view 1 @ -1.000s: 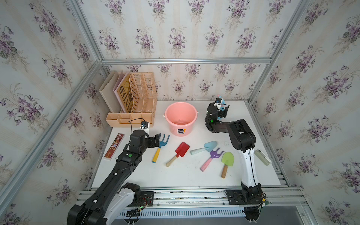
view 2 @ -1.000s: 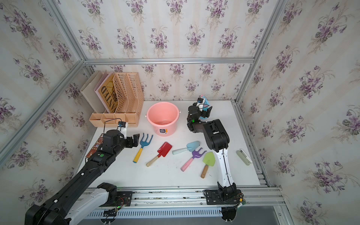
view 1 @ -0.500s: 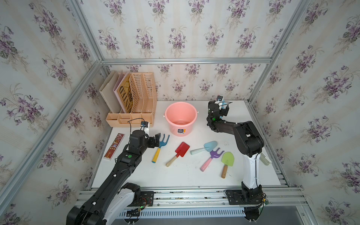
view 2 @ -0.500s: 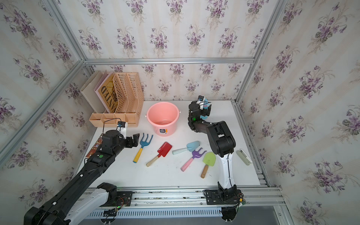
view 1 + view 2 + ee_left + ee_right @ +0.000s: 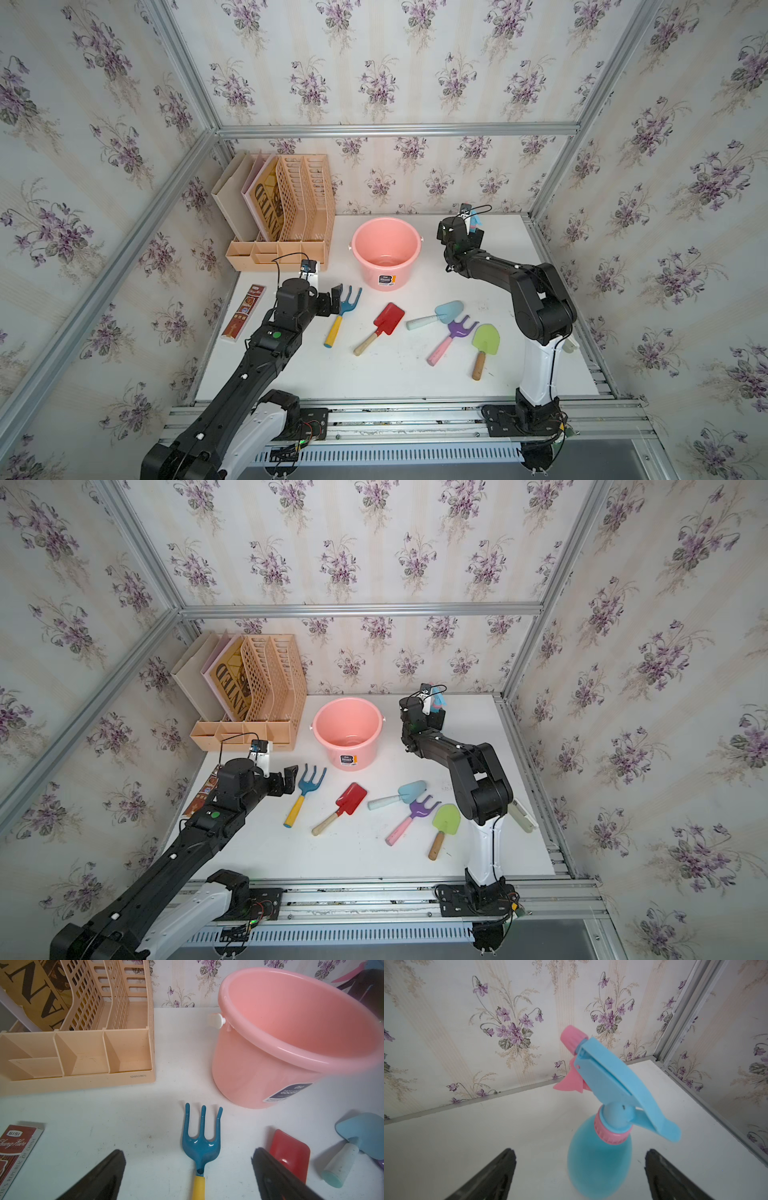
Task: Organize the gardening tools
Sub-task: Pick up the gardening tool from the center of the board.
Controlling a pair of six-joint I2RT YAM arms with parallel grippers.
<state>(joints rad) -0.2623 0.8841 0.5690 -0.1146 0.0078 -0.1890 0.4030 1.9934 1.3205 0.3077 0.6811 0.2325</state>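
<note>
The left hand (image 5: 188, 1157) is hanging spread wide over the desk (image 5: 395, 374), one jaw on each side of the blue fork (image 5: 200, 1142) and pinching nothing; the fork is lying flat, tines pointing toward the pink bucket (image 5: 365, 270). The right hand (image 5: 580, 1153) is standing spread and empty, flanking the spray bottle (image 5: 600, 1157), which is standing upright near the desk's back right corner. The fork is looking light, stiff and glossy, so the yellow handle is probably offering a surer hold than the slick tines. The bottle is looking smooth, rounded and likely light; its belly under the pink collar is seeming the best hold. The red trowel (image 5: 389, 318), light-blue trowel (image 5: 449, 309), purple fork (image 5: 459, 329) and green trowel (image 5: 485, 340) are lying mid-desk with open room around, while the back wall (image 5: 508, 1022) and frame rail (image 5: 679, 1012) are crowding the bottle
</note>
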